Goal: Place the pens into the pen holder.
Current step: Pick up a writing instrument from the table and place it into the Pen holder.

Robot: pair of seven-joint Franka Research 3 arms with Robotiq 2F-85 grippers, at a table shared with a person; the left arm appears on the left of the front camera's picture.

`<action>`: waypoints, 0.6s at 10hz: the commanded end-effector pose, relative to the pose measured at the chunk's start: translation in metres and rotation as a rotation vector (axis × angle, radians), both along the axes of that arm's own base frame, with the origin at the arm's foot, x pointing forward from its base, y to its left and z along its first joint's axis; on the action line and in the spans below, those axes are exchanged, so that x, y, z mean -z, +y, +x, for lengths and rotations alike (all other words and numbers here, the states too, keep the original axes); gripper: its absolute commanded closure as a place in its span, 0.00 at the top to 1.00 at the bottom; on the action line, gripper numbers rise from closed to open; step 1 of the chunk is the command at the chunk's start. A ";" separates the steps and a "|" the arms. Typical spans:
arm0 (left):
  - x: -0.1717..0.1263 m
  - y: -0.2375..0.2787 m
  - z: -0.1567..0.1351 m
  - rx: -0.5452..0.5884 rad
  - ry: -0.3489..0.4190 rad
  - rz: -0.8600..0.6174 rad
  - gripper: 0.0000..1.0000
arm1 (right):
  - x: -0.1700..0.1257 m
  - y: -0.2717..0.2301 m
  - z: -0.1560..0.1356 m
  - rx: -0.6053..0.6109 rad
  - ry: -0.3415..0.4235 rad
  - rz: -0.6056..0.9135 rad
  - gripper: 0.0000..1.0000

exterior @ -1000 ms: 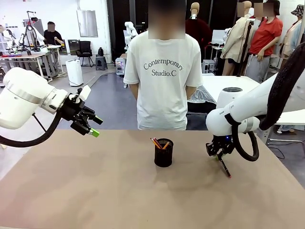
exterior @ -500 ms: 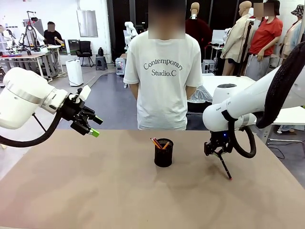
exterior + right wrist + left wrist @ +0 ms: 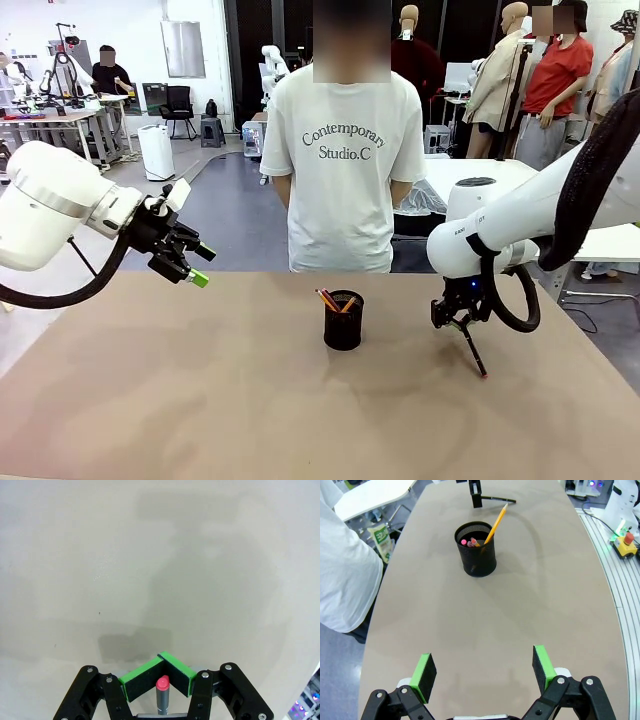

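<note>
The black mesh pen holder (image 3: pixel 343 322) stands mid-table, with the yellow-orange pen (image 3: pixel 496 524) and the pinkish-red pen (image 3: pixel 468 542) leaning inside it. The holder (image 3: pixel 476 552) sits far ahead of my open left gripper (image 3: pixel 482 672). That left gripper (image 3: pixel 190 266) hangs above the table's far left edge, holding nothing. To the right of the holder, my right gripper (image 3: pixel 455 322) is shut on the black pen (image 3: pixel 472 352). The pen slants down and right to the tabletop. Its red end (image 3: pixel 162 683) shows between the green pads (image 3: pixel 142 681), over bare table.
A person in a white T-shirt (image 3: pixel 343 150) stands at the far side behind the holder, hands not in view. The brown tabletop (image 3: pixel 200 400) is bare around the holder. A red stop button (image 3: pixel 628 538) and a metal rail lie beside the table.
My right gripper has closed on the black pen. The left arm has not moved.
</note>
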State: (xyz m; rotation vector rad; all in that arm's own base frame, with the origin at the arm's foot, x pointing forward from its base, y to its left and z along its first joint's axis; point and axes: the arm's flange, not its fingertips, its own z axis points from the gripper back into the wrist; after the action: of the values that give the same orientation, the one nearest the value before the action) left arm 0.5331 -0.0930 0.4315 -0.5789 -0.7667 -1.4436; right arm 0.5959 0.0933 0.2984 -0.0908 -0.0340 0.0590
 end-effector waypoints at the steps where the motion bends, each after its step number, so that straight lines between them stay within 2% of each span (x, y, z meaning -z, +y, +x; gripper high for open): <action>1: -0.003 0.001 -0.001 -0.001 0.008 -0.007 1.00 | -0.002 0.000 0.001 0.016 0.004 0.014 0.00; 3: -0.003 0.001 -0.001 -0.001 0.008 -0.007 1.00 | 0.000 0.001 -0.001 -0.007 0.019 0.029 0.00; 6: -0.003 0.001 -0.001 -0.001 0.008 -0.007 1.00 | -0.001 0.003 -0.001 0.000 0.002 0.011 0.00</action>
State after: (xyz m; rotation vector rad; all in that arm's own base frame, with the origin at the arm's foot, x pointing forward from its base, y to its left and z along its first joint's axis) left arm 0.5331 -0.0930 0.4315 -0.5789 -0.7667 -1.4436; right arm 0.5948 0.0961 0.2971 -0.0841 -0.0289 0.0578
